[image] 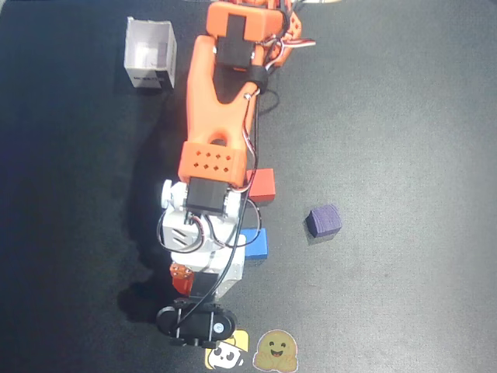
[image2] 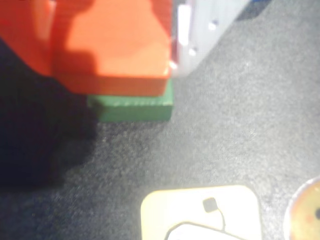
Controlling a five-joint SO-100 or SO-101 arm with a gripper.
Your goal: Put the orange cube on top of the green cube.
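In the wrist view the orange cube (image2: 117,47) was seen resting on top of the green cube (image2: 134,106), whose front face showed just beneath it. The tool (image2: 107,30) was pinching the orange cube, an orange finger (image2: 27,35) at left, a pale one (image2: 200,30) at right. In the overhead view the arm (image: 213,116) hid both cubes; red (image: 262,185), blue (image: 255,242) and purple (image: 324,221) cubes lay on the dark desk (image: 404,116).
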